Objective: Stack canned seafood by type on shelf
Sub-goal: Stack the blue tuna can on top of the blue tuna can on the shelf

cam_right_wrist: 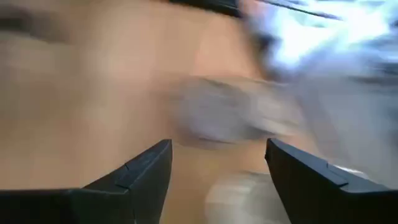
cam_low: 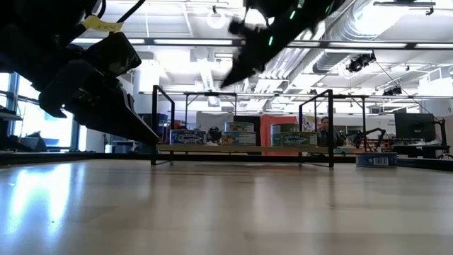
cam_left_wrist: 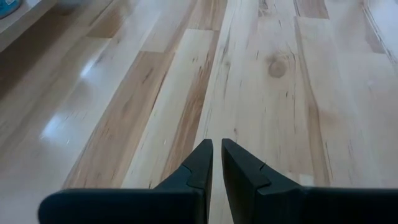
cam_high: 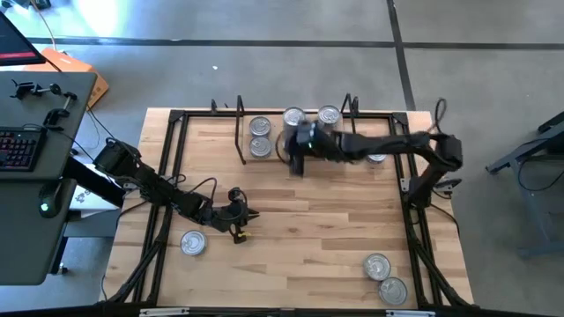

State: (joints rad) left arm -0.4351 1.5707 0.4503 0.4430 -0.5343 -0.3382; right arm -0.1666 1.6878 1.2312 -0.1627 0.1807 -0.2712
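Two robot arms work over a light-wood table (cam_high: 335,220) scattered with small round tins. The right tool (cam_high: 297,160) hangs just off the front edge of the shelf (cam_high: 273,139), a small board in a black wire frame set along the table's far edge; its fingers (cam_right_wrist: 149,171) stand wide apart and hold nothing. On the shelf sit two silver-lidded tins (cam_high: 260,136) toward its left end and two more tins (cam_high: 310,115) at its back edge, beside the right arm. From table height, several labelled tins (cam_low: 239,134) show in a row on the shelf board between the upright wire loops. The left tool (cam_high: 243,224) hovers low over bare wood near the table's near-left part, its fingers (cam_left_wrist: 198,163) drawn nearly together and empty. A single tin (cam_high: 193,243) lies just beside it, toward the left edge. Two further tins (cam_high: 384,277) rest close together near the table's near-right corner, well apart from both tools.
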